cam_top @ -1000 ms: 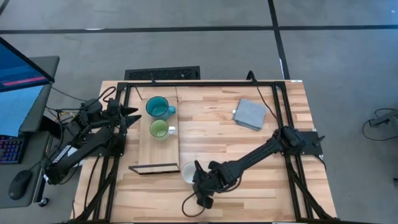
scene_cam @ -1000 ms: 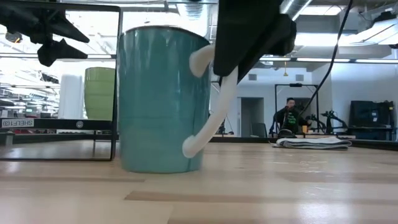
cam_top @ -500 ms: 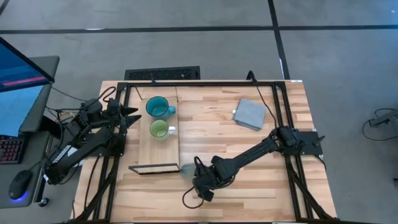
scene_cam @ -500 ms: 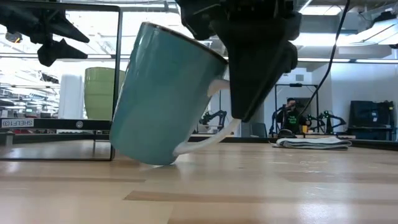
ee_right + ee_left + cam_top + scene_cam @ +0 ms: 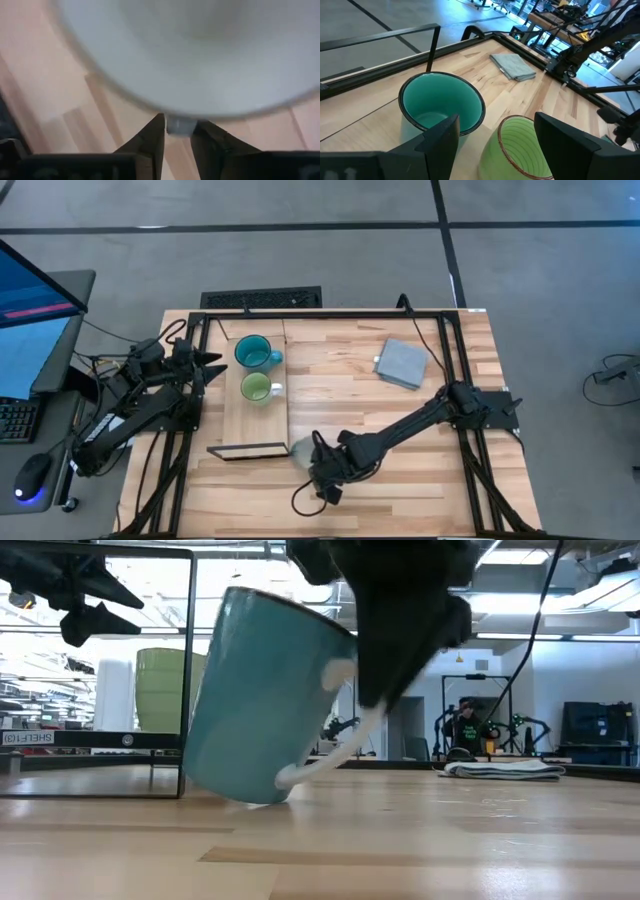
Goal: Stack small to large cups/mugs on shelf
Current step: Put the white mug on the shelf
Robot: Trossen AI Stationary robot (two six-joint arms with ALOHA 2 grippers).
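Note:
A mug (image 5: 265, 700) with a teal outside, white inside and white handle stands tilted on the tabletop by the shelf's black-framed end (image 5: 247, 450). My right gripper (image 5: 318, 463) is shut on its handle. On the light-wood shelf (image 5: 232, 415) stand a teal mug (image 5: 252, 352) and a smaller light green mug (image 5: 256, 387), each on its base. My left gripper (image 5: 496, 119) is open and hovers at the shelf's left side, above and beside those two mugs (image 5: 442, 107), touching nothing. My right gripper pinches the mug's white handle (image 5: 177, 125) between its two fingers, coming down from above (image 5: 385, 660) on the side away from the shelf. The mug leans toward its handle side. Its lower edge (image 5: 270, 800) is at the tabletop; whether it touches there I cannot tell.
A flat grey pad (image 5: 402, 363) lies on the table's far right part. A black metal frame (image 5: 330, 314) runs around the tabletop. The shelf's upright black end frame (image 5: 187, 670) stands right beside the tilted mug. A person stands far back in the room (image 5: 465, 725).
The held mug stood upright on the table a second ago. It has tipped toward its handle side, with the opposite side of its base raised, and has shifted slightly toward the shelf's end. My right gripper has moved with it, a little toward the far edge.

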